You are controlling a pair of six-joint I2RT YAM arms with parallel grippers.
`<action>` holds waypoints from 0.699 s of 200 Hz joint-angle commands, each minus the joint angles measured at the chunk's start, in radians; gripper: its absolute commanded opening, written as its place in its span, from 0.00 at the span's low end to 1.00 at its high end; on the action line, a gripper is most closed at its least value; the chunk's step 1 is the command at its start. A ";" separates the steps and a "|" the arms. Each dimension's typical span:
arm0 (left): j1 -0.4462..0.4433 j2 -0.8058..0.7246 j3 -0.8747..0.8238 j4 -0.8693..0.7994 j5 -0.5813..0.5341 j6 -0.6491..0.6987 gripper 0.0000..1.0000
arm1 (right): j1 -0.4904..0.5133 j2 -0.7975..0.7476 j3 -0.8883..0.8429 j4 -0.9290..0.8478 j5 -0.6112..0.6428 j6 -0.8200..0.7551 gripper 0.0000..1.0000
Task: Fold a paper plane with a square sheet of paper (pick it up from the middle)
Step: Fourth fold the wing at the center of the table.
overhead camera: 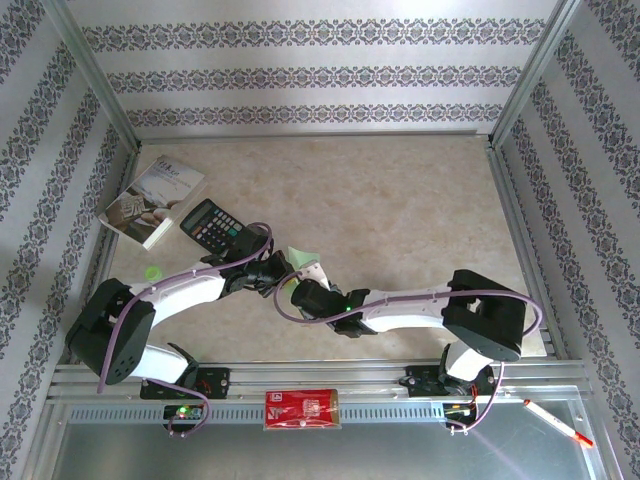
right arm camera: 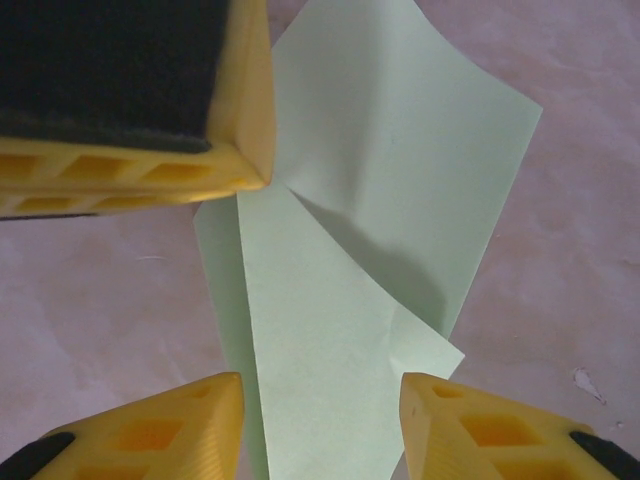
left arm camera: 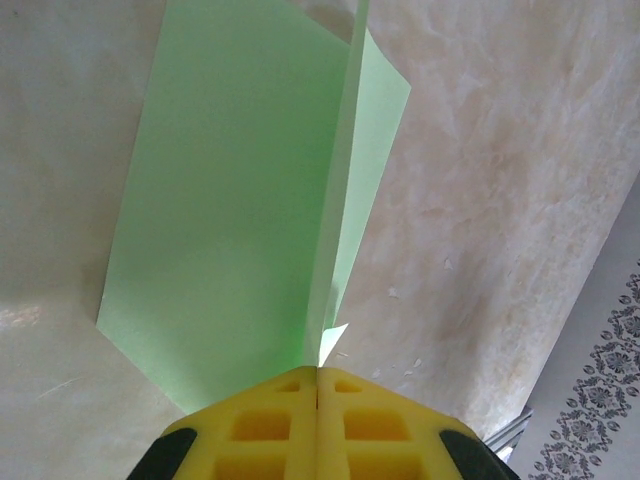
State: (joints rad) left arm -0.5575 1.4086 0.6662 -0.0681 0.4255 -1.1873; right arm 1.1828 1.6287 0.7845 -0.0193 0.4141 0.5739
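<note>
Left jaws tight on the crease of the sheet (left arm camera: 230,200), right jaws apart astride its edge, open tabletop (left arm camera: 480,200) around.

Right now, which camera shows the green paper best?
The left wrist camera: the green paper spreads wide, its raised crease pinched in the shut left gripper. The right wrist camera shows the paper partly behind that gripper. From the top camera the paper looks tiny.
</note>
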 commanded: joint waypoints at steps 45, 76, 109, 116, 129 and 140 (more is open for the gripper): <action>-0.012 0.019 0.019 -0.013 0.023 -0.028 0.00 | 0.013 0.049 0.046 -0.034 0.048 -0.008 0.44; -0.012 0.018 0.019 -0.008 0.025 -0.028 0.00 | 0.013 0.065 0.052 -0.041 0.061 -0.008 0.43; -0.012 0.021 0.018 -0.007 0.028 -0.026 0.00 | 0.011 0.069 0.053 -0.042 0.066 -0.008 0.40; -0.012 0.020 0.019 -0.006 0.028 -0.027 0.00 | 0.011 0.071 0.053 -0.042 0.067 -0.009 0.41; -0.012 0.021 0.018 -0.005 0.027 -0.025 0.00 | 0.011 0.074 0.050 -0.044 0.071 -0.008 0.40; -0.012 0.020 0.016 -0.004 0.027 -0.027 0.00 | 0.010 0.074 0.046 -0.045 0.070 -0.008 0.39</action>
State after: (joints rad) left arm -0.5575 1.4166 0.6662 -0.0673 0.4438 -1.1877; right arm 1.1828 1.6897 0.8177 -0.0418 0.4500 0.5720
